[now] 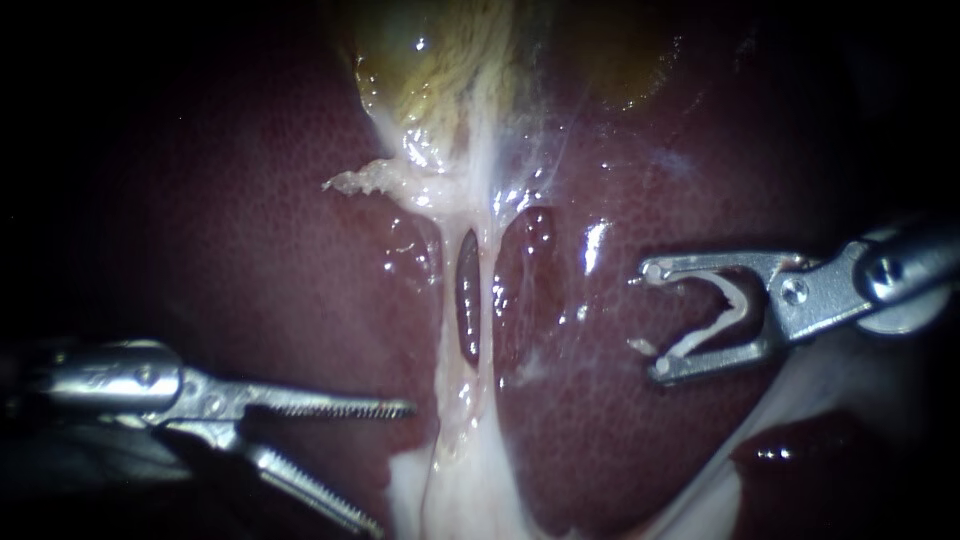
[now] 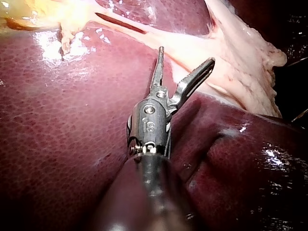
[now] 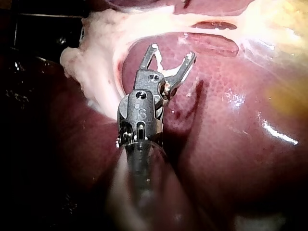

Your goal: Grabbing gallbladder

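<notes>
The yellow-green gallbladder [image 1: 440, 70] lies at the top centre of the endoscope view, on the dark red liver [image 1: 250, 280]. Pale strands run down from it around a slit-shaped window [image 1: 468, 295]. My left instrument [image 1: 393, 468] comes in low on the left with its serrated jaws open and empty, short of the strands and well below the gallbladder. My right instrument [image 1: 650, 320] hovers over the liver right of the strands, jaws open, with a white bent piece [image 1: 728, 308] inside them. Both wrist views show these jaws, left [image 2: 186, 55] and right [image 3: 173, 52], apart and gripping no tissue.
A frayed white tag [image 1: 360, 180] sticks out left of the strands below the gallbladder. Pale fatty tissue [image 1: 470, 490] widens at the bottom centre and shows as a thick white fold [image 2: 245, 62] ahead of the left jaws. A liver cleft [image 1: 800, 450] lies at the lower right.
</notes>
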You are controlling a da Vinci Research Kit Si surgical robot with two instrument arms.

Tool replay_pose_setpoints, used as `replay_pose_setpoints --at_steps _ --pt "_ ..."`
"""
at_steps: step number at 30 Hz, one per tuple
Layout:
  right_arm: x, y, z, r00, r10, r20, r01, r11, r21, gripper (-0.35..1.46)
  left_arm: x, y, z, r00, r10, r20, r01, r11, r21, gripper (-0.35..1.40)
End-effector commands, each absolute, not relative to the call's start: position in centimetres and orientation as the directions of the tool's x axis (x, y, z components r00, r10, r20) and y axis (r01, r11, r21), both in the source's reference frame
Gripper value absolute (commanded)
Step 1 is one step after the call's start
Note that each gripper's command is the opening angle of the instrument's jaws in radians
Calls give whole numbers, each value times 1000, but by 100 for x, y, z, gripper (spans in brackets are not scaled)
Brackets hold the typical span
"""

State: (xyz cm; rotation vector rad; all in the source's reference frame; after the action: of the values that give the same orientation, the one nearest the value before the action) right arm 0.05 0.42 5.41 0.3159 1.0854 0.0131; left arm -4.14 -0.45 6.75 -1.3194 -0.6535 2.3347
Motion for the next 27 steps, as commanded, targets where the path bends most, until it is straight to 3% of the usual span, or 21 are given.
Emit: replay_pose_setpoints --at_steps 1,9,20,27 --pt "5 42 541 471 165 -866 143 955 260 50 -414 -45 674 -487 538 -688 -98 -817 -569 69" --pt "5 42 541 471 165 -866 143 955 260 50 -399 -23 659 -477 561 -677 -142 -809 -570 69" --pt "6 42 541 472 165 -866 143 955 260 50 -354 87 618 -392 614 -685 -281 -789 -547 61" --pt "6 42 541 472 165 -866 143 955 260 50 -340 131 608 -344 617 -707 -340 -784 -518 45"
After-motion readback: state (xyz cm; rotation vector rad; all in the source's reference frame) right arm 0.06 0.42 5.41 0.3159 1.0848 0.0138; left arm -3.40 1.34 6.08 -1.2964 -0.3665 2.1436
